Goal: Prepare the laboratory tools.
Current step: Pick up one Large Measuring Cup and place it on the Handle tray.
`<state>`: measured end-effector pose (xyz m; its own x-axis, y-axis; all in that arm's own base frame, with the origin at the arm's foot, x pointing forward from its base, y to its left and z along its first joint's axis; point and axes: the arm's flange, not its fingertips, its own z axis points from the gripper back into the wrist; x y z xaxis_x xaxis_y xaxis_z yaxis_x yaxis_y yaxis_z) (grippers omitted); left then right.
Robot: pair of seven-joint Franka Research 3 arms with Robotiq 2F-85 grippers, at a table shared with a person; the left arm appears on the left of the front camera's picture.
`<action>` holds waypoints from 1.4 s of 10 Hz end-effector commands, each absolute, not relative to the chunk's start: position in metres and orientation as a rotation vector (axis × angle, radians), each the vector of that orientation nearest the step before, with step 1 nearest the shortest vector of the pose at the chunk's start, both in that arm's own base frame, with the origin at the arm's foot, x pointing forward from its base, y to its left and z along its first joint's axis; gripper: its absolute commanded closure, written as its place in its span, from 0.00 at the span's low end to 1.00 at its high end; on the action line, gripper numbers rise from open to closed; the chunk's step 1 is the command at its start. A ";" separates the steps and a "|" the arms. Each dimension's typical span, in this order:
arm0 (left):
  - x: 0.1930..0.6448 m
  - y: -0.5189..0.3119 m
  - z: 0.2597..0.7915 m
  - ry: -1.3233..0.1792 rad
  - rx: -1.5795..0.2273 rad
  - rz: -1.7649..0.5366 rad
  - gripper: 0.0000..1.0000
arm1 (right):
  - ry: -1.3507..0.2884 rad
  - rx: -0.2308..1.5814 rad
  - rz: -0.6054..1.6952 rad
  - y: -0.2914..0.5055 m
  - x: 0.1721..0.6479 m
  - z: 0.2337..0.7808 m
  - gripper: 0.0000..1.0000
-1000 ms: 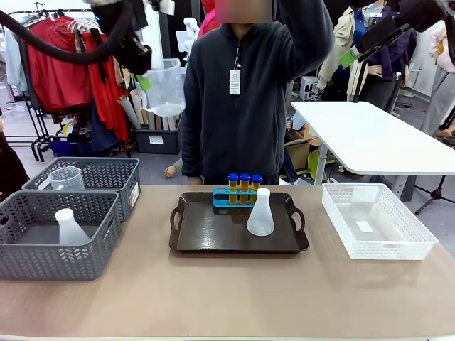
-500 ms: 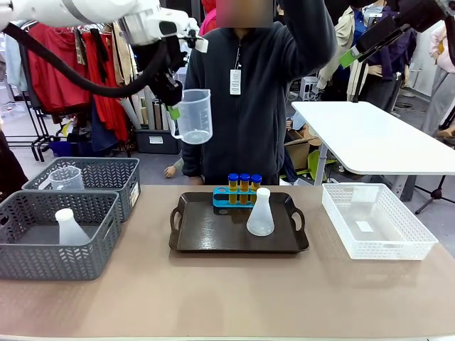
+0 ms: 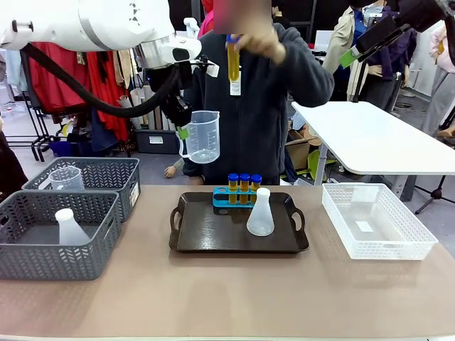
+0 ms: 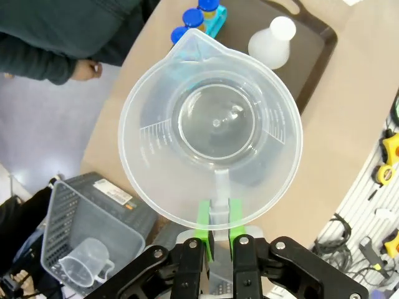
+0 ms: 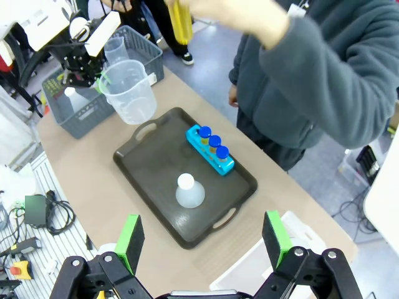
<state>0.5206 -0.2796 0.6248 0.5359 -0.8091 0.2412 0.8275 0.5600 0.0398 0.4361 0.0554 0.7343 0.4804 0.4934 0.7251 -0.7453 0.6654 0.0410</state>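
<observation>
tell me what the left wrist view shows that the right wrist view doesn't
Left wrist view, not the right wrist: the inside of the beaker from above, with nothing in it, and the left gripper shut on its handle up close. Right wrist view, not the left wrist: the person's hand holding an amber test tube up, and the open right gripper. Both: the beaker held in the air, the dark tray, the flask and the blue rack on it.

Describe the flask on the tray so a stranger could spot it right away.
Find the dark tray in the middle of the table. On it, in front of the blue rack of amber tubes, stands a translucent white conical flask. Its lookalike sits in a grey basket instead.
</observation>
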 end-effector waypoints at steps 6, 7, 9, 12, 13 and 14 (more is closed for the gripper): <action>0.520 -0.271 0.628 -0.231 -0.073 -0.989 1.00 | -0.748 0.377 0.781 0.055 0.435 0.735 0.00; 0.516 -0.258 0.634 -0.235 -0.065 -0.973 1.00 | -0.748 0.377 0.781 0.055 0.435 0.735 0.00; 0.507 -0.235 0.641 -0.245 -0.038 -0.916 1.00 | -0.748 0.377 0.781 0.055 0.435 0.735 0.00; 0.506 -0.216 0.641 -0.236 -0.047 -0.848 1.00 | -0.748 0.377 0.781 0.055 0.435 0.735 0.00; 0.508 -0.216 0.639 -0.240 -0.047 -0.847 1.00 | -0.748 0.377 0.781 0.055 0.435 0.735 0.00; 0.509 -0.215 0.640 -0.242 -0.042 -0.840 1.00 | -0.748 0.377 0.781 0.055 0.435 0.735 0.00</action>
